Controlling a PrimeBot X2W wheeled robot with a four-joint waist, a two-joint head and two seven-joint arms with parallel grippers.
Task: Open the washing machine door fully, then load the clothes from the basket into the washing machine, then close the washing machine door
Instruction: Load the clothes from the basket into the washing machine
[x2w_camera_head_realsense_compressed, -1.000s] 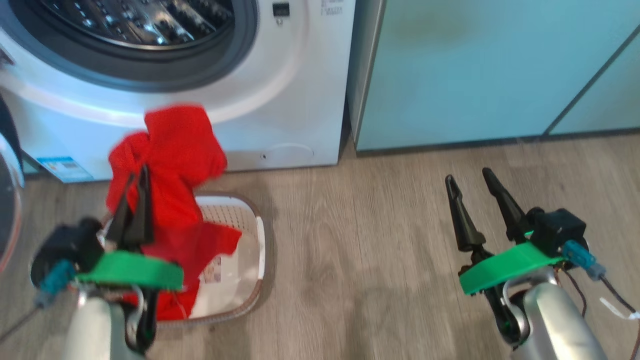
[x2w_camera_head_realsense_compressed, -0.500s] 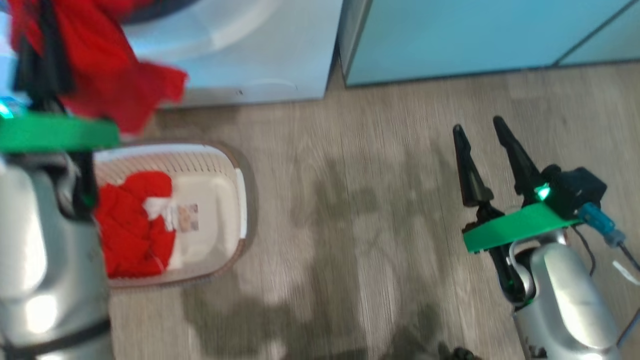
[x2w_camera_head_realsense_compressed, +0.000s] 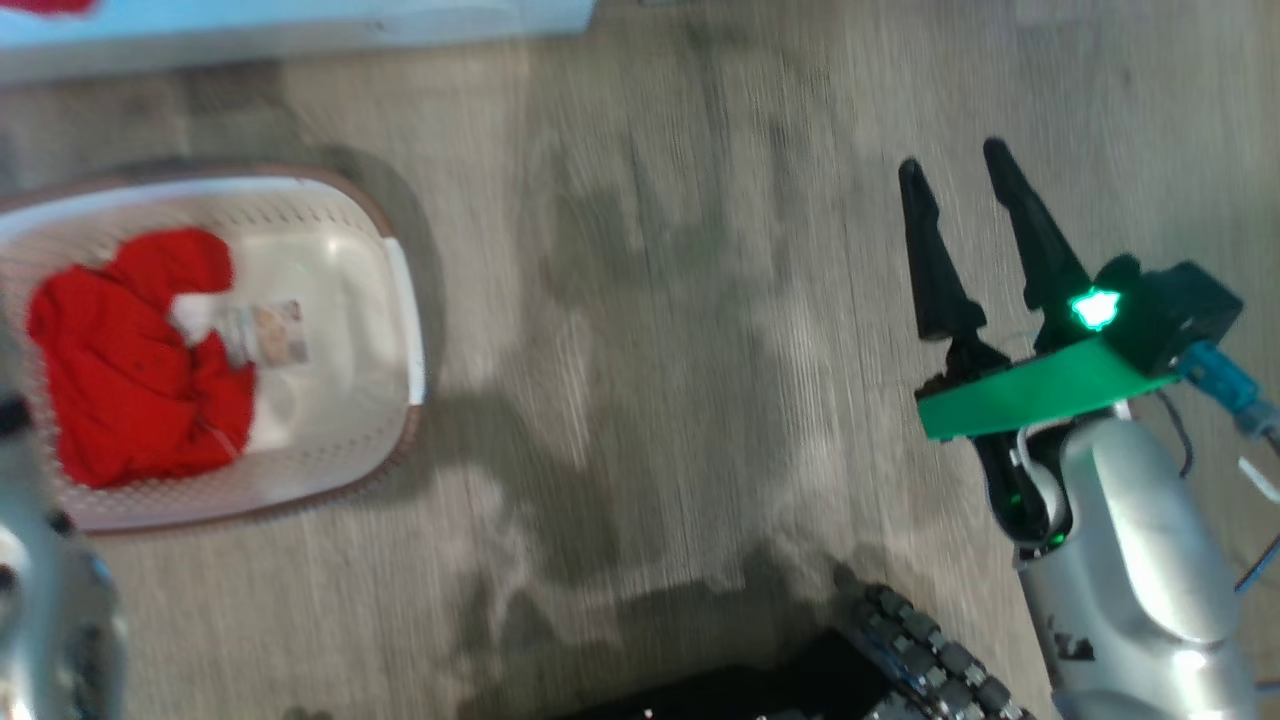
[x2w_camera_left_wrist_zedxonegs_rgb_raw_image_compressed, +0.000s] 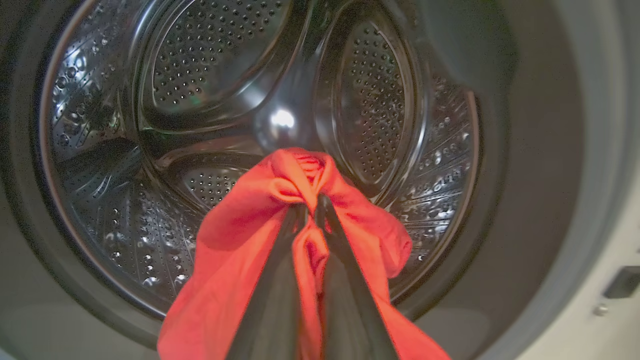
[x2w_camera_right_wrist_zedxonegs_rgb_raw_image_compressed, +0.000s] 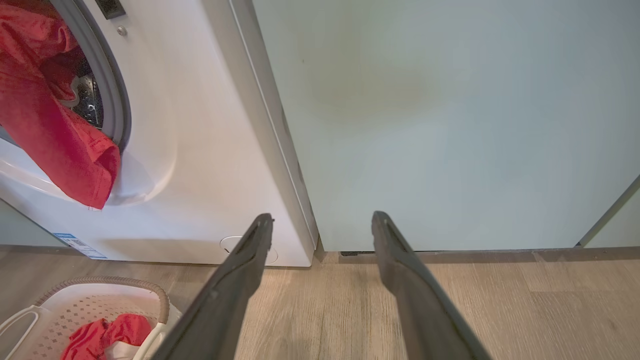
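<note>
My left gripper (x2w_camera_left_wrist_zedxonegs_rgb_raw_image_compressed: 307, 206) is shut on a red garment (x2w_camera_left_wrist_zedxonegs_rgb_raw_image_compressed: 235, 240) of the clothes, held at the mouth of the washing machine's steel drum (x2w_camera_left_wrist_zedxonegs_rgb_raw_image_compressed: 200, 80). In the right wrist view that garment (x2w_camera_right_wrist_zedxonegs_rgb_raw_image_compressed: 50, 125) hangs over the lower lip of the washing machine (x2w_camera_right_wrist_zedxonegs_rgb_raw_image_compressed: 210, 150) opening. A second red garment (x2w_camera_head_realsense_compressed: 130, 370) lies in the white basket (x2w_camera_head_realsense_compressed: 405, 300) on the floor, also visible in the right wrist view as the basket (x2w_camera_right_wrist_zedxonegs_rgb_raw_image_compressed: 100, 300). My right gripper (x2w_camera_head_realsense_compressed: 950, 157) is open and empty over the floor, right of the basket. The washing machine door is out of view.
A pale teal cabinet (x2w_camera_right_wrist_zedxonegs_rgb_raw_image_compressed: 450, 125) stands directly right of the machine. Wood-look floor (x2w_camera_head_realsense_compressed: 650, 350) spreads between the basket and my right arm. My dark wheeled base (x2w_camera_head_realsense_compressed: 900, 660) shows at the bottom of the head view.
The head camera has tilted down, so the machine has slid out of its top edge. My left gripper has carried the red garment from above the basket across to the drum. The right gripper stays open.
</note>
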